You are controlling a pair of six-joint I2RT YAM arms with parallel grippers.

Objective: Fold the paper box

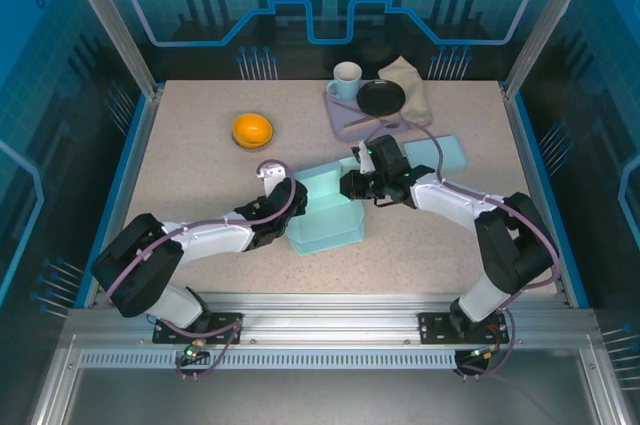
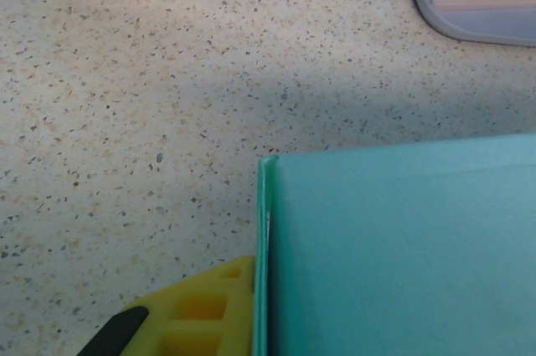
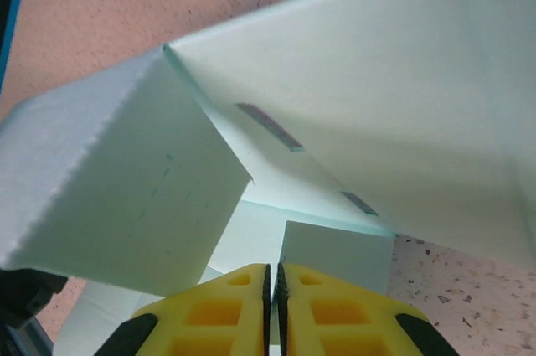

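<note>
Speckled beige surface [image 1: 200, 175] inside blue-lit enclosure walls carries everything. Ahead and a little left of the left pincer [image 1: 285, 215], well apart from it, sits an orange [image 1: 252, 130] bowl.

The left pincer meets the paper box [image 1: 325, 217] from the box's left side. In its wrist view one yellow finger [image 2: 197, 318] lies flat against the outside of a teal wall [image 2: 402, 247]. Its mate is hidden behind that wall, so the pincer reads as clamped thin on the wall's edge. The box's folded body stands just right of this pincer, between the two arms.

The right pincer [image 1: 352, 185] meets the body at its far right corner. Its fingers are pressed together with nothing seen between them, and the tips aim into the open interior under a raised panel [image 3: 377, 79]. Past this pincer a separate light blue piece lies to its right on the surface. The sheet's long axis goes from far to near, between the two pincers.

By my judgement the coming fold turns on the box's own right side flaps. The right arm is the nearer one, while the left holds the body steady.
</note>
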